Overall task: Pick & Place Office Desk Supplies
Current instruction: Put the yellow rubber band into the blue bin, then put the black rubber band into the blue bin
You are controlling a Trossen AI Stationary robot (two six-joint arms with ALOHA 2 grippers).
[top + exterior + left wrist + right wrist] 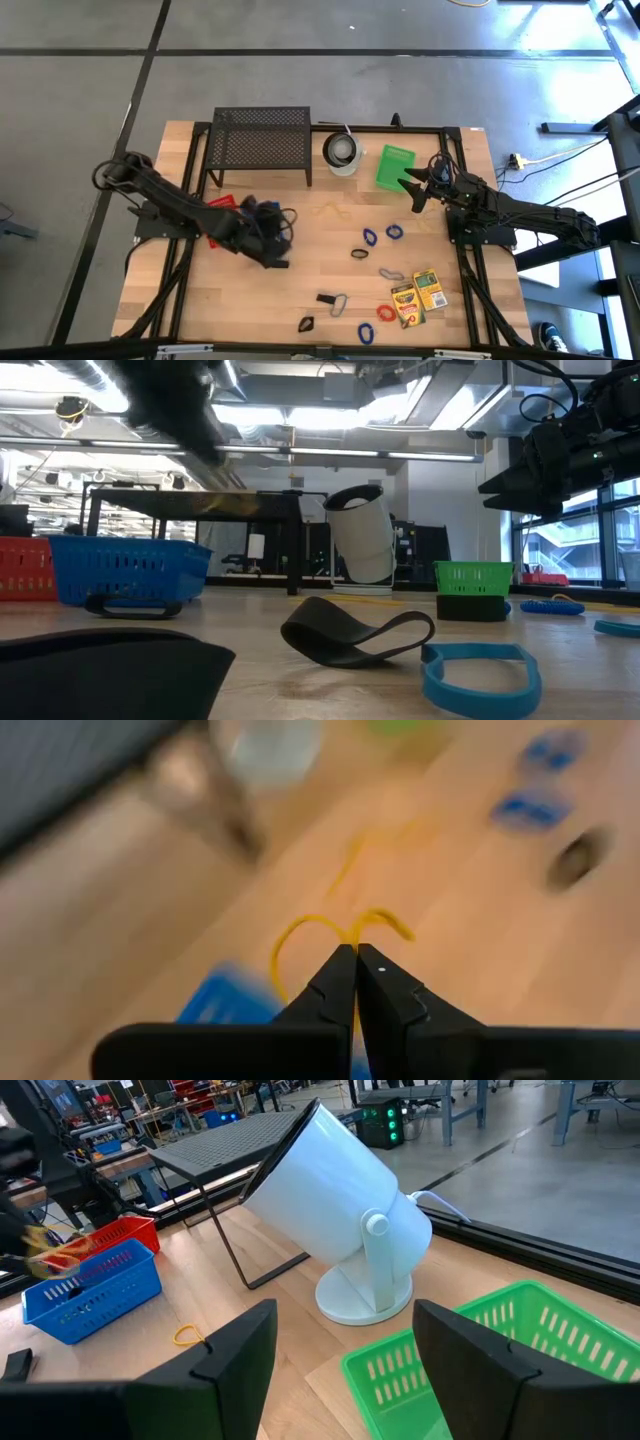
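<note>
Your left claw [355, 958] is pinched fully closed on a yellow rubber band [330, 935]; the band's loop sticks out just ahead of the tips, so it's off the desk [300, 270] and in hand. From the overhead cam, that claw [268, 240] sits over the desk's left-centre, right beside the blue basket [250, 207] and the red basket [222, 203]. In the wrist cam a blue patch shows just below and beside the tips, prob. the blue basket, so the drop spot lies v. close, a short reach back toward the rack side. That's the relation to watch: band over basket rim, not over bare wood.

Right claw [412, 192] hangs spread wide, holding nothing, near the green basket [396, 165] and the white cup-like object [343, 152]; it waits.

Rest of the supplies lie well apart on the right half: blue rubber bands [382, 234], crayon boxes [419, 296], silver clip [339, 304]. Right arm is nearer to those.
</note>
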